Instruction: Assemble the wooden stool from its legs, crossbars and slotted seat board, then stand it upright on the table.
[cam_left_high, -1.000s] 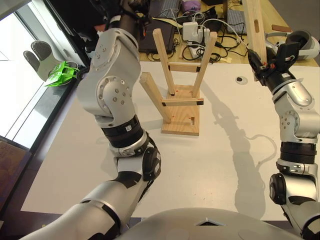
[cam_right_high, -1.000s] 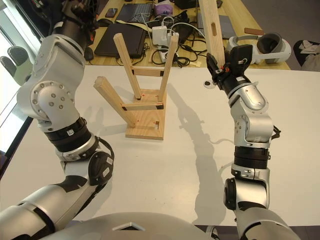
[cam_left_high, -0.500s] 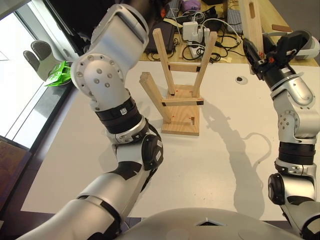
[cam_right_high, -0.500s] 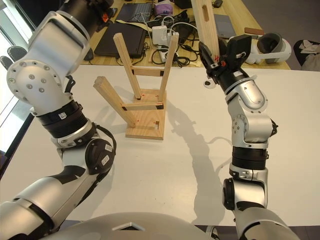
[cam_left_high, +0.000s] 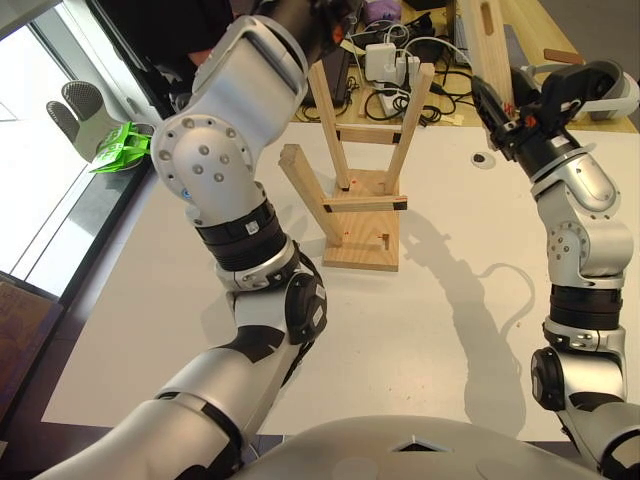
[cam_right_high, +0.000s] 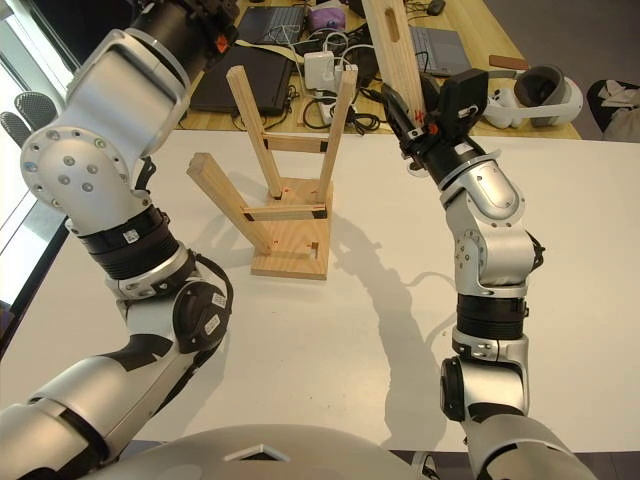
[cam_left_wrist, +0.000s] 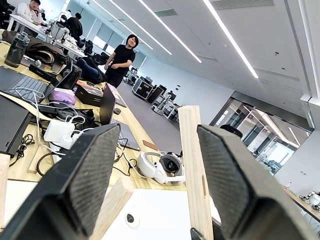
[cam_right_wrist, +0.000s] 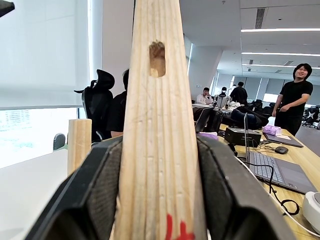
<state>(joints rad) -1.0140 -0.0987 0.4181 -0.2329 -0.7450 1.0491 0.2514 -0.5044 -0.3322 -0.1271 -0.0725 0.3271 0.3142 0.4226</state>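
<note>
The stool stands upside down on the white table (cam_left_high: 200, 330): the slotted seat board (cam_left_high: 365, 245) lies flat, with three legs (cam_left_high: 328, 120) pointing up and crossbars (cam_left_high: 365, 203) joining them. My right gripper (cam_right_high: 415, 112) is shut on a fourth wooden leg (cam_right_high: 390, 45) with a slot, held upright to the right of the stool above the table's far edge. In the right wrist view that leg (cam_right_wrist: 157, 150) sits between the pads (cam_right_wrist: 100, 195). My left gripper (cam_left_wrist: 160, 175) is open, raised high behind the stool, with the held leg (cam_left_wrist: 195, 170) showing beyond its fingers.
A wooden desk (cam_left_high: 540, 25) behind the table carries laptops, power adapters (cam_left_high: 385, 55), cables and a white headset (cam_left_high: 600, 85). A cable grommet (cam_left_high: 483, 158) sits in the table near my right arm. A green object (cam_left_high: 120, 148) lies past the table's left edge.
My right gripper has carried the leg leftward toward the stool. My left arm has swung up and to the right, bringing its gripper above and behind the stool.
</note>
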